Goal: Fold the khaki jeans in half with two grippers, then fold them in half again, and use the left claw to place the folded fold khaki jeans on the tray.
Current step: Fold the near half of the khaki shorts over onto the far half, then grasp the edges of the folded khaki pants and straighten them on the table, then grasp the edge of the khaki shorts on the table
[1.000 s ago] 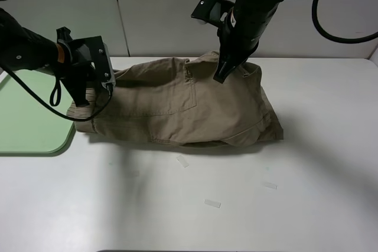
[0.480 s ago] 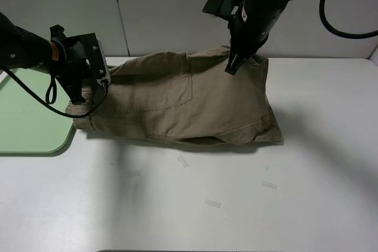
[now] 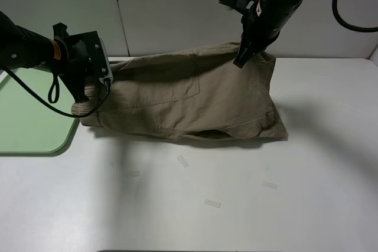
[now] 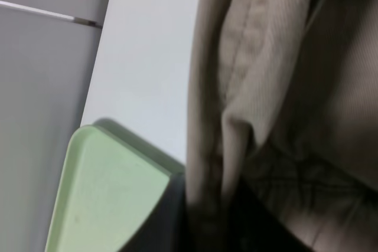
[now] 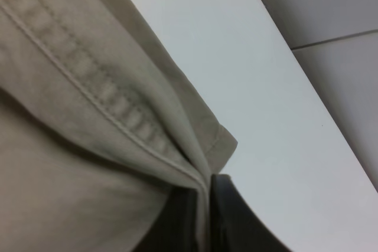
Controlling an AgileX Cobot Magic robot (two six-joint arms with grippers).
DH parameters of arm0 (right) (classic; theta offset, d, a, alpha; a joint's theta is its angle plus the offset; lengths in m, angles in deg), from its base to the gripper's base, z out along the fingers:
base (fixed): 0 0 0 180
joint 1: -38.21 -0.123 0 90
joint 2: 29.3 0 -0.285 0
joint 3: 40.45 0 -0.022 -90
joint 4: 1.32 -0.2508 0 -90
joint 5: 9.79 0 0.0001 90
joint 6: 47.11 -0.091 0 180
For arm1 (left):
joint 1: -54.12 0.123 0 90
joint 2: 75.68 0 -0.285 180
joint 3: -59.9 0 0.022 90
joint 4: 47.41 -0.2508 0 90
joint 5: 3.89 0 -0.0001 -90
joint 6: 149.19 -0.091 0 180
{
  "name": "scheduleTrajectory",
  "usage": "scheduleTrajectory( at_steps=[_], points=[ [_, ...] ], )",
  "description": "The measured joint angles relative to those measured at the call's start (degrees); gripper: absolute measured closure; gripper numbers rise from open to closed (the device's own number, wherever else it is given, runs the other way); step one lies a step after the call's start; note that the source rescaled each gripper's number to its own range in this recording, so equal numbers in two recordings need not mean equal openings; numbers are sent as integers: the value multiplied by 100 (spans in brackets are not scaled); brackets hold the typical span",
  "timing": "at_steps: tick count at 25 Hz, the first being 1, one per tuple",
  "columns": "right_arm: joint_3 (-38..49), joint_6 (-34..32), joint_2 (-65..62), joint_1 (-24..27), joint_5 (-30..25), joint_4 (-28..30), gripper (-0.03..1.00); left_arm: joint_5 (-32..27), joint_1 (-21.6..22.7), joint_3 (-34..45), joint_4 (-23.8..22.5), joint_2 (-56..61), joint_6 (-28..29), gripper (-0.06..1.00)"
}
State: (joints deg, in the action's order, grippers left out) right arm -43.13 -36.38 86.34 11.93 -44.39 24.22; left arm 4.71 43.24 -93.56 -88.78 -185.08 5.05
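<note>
The khaki jeans (image 3: pixel 189 101) hang as a lifted sheet over the white table, their lower fold resting on it. My left gripper (image 3: pixel 88 90) is shut on the waistband end at the left. In the left wrist view the gathered cloth (image 4: pixel 254 75) runs down between dark fingers (image 4: pixel 177 216). My right gripper (image 3: pixel 243 60) is shut on the far right upper edge, held high. In the right wrist view the stitched hem (image 5: pixel 106 98) is pinched by a black finger (image 5: pixel 227 210). The pale-green tray (image 3: pixel 29 122) lies at the left edge, beside my left gripper.
Small white tape scraps (image 3: pixel 212 203) lie on the table (image 3: pixel 236 216) in front of the jeans. A grey wall panel (image 3: pixel 165 10) stands behind. The tray's corner (image 4: pixel 100 193) shows in the left wrist view next to the cloth.
My right gripper has risen and moved right and back with the cloth edge, stretching the jeans taller. My left gripper has lifted slightly with the waistband.
</note>
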Motion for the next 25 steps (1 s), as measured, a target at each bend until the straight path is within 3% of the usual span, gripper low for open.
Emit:
scheduleTrajectory(
  at_steps=[1,3,4,6,10,19,22,25],
  points=[
    [0,0,0,0,0,0,82,-11,0,0,0,0,2,81],
    [0,0,0,22,-10,24,37,-39,7,0,43,0,56,51],
    [0,-6,0,42,-10,45,22,-2,7,0,138,0,134,32],
    [0,-80,0,72,-18,90,5,220,26,0,388,-26,251,10],
    [0,-163,0,95,-12,130,-2,447,26,0,595,-89,305,-3],
    [0,-205,0,95,-12,-203,-3,588,26,0,623,-93,321,-5],
    [0,-276,-36,95,-53,-576,-3,83,21,0,809,18,321,-5],
    [0,-371,-145,95,-228,-1004,-3,-620,17,0,1401,335,385,-5]
  ],
)
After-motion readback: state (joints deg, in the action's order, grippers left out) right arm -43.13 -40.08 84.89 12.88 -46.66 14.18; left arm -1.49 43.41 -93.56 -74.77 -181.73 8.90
